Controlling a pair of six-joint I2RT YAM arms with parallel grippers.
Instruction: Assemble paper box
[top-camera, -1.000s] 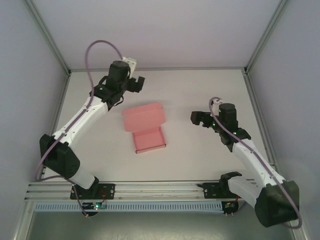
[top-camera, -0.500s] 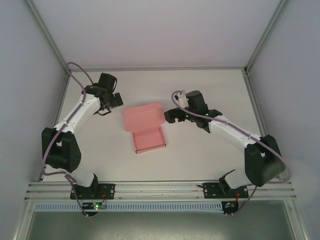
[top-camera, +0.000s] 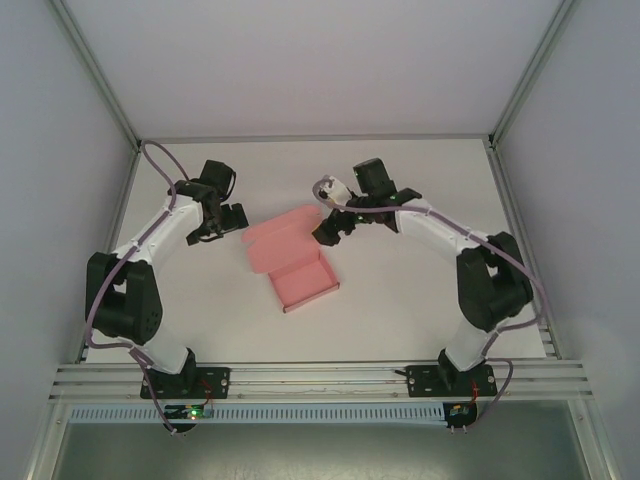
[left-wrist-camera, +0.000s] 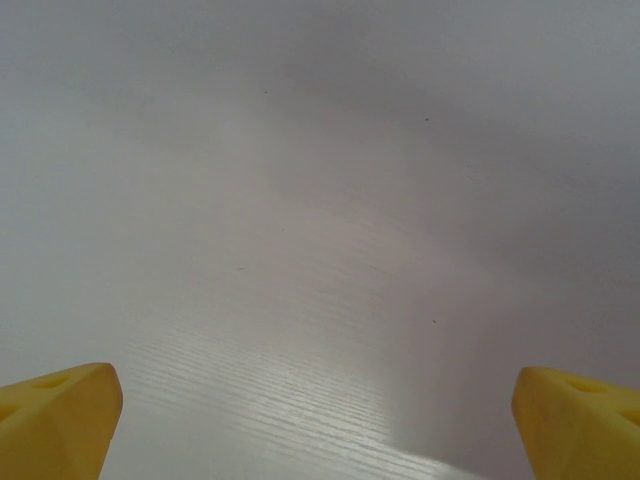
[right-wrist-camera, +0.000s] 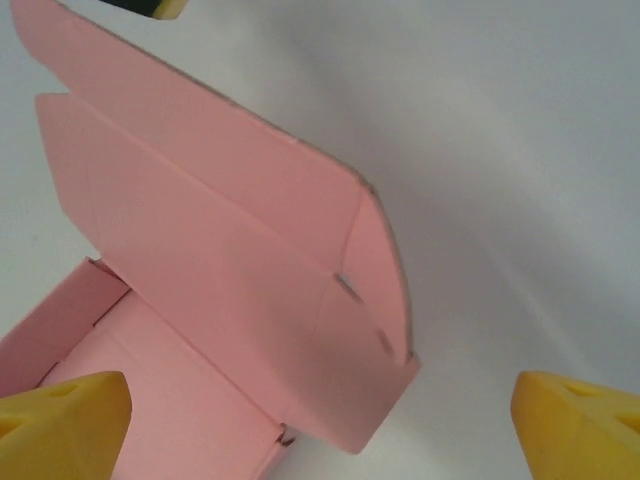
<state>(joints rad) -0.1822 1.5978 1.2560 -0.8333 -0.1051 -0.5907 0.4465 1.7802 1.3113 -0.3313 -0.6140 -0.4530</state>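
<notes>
- Your right tool (top-camera: 327, 228) stands apart, just beside the paper box (top-camera: 290, 258) at its far right.
- Your left tool (top-camera: 226, 220) is apart too, over bare counter (top-camera: 400, 300).

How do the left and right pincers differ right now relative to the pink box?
The right pincer is by the right end of the lid of the paper box; the left pincer stands apart, off its left side. In its wrist view the right pincer frames the lid; the left pincer frames bare table. Both are wide open, holding nothing.
</notes>
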